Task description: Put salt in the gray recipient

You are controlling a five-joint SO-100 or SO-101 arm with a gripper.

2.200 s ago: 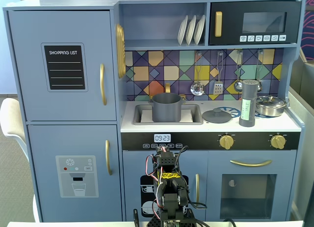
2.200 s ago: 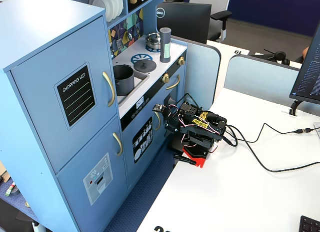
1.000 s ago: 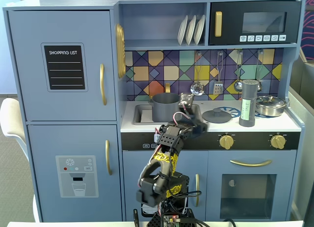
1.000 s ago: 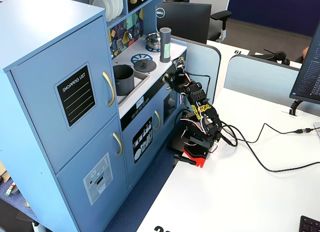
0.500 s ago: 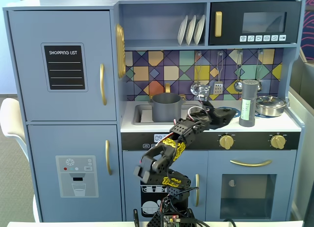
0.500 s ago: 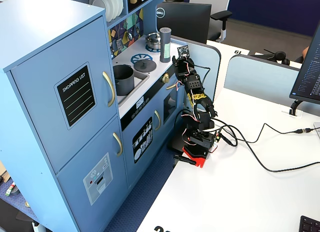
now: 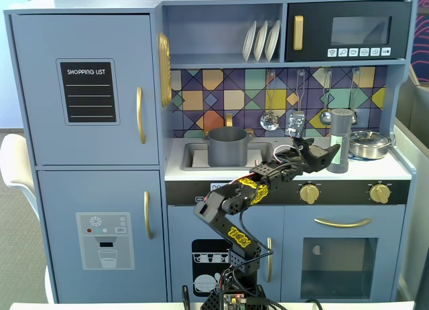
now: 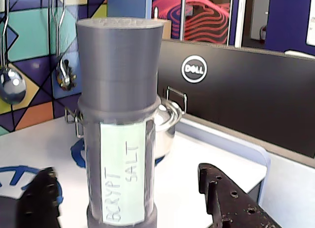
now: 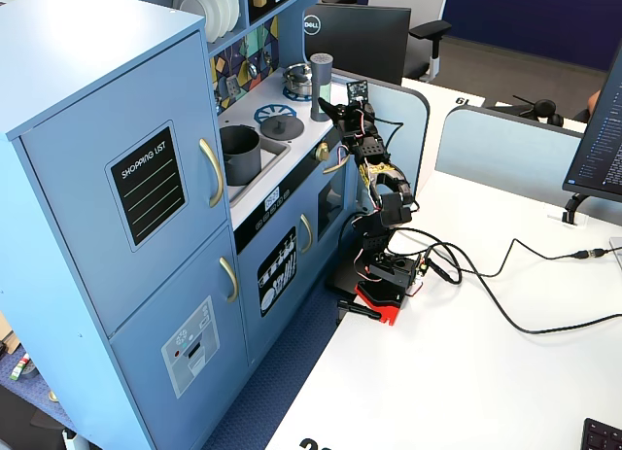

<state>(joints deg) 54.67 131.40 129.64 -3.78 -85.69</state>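
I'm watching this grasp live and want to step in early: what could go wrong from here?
The salt is tall and slim, so a finger of the open gripper nudging it off-centre might topple it. The steel pan sits close behind and could get bumped. The carry to the gray pot passes over the flat lid.

one salt shaker [image 7: 340, 141], one gray pot [image 7: 227, 146], three plates [image 7: 261, 41], perhaps four hanging utensils [image 7: 297, 116].

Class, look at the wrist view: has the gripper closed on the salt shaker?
No. The salt shaker stands upright between the gripper's spread fingers, with gaps on both sides.
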